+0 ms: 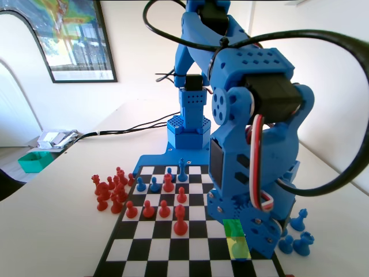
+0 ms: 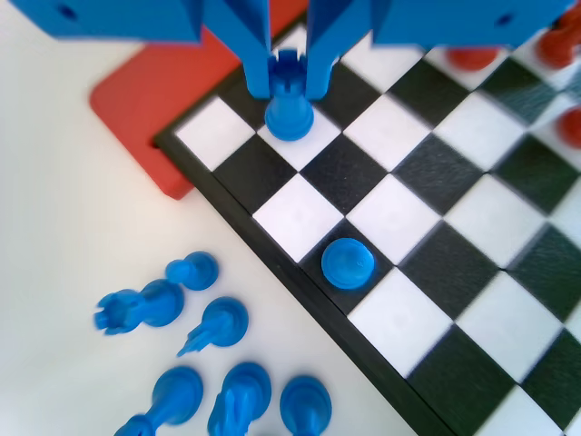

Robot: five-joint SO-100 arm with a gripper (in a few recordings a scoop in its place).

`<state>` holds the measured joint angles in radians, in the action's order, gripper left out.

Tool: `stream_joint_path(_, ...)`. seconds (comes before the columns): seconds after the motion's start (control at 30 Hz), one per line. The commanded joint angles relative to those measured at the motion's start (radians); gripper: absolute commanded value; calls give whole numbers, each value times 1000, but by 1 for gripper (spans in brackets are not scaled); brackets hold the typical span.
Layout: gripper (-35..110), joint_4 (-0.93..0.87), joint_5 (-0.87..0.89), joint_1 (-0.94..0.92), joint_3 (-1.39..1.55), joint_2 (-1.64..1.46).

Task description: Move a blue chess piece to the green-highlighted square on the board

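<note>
The blue chess piece (image 2: 289, 113), crenellated on top, is sitting at 12 o'clock in the wrist view on a white square near a corner of the board (image 2: 272, 263). My gripper (image 2: 289, 91) is clamping its head. The green-highlighted square (image 1: 233, 227) is lying at 5 o'clock in the fixed view, and I cannot tell if I'm placing the piece there yet.

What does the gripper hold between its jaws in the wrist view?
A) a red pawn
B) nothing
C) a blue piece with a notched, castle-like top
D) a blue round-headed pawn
C: the gripper has its jaws on either side of a blue piece with a notched top, above a board square.
</note>
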<state>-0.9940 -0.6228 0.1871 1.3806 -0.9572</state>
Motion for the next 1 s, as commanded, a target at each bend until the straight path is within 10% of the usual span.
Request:
stream_joint_path(0.0,1,17,-12,14,-29,-20)
stream_joint_path(0.97,1,-135,17,41,-6,-210)
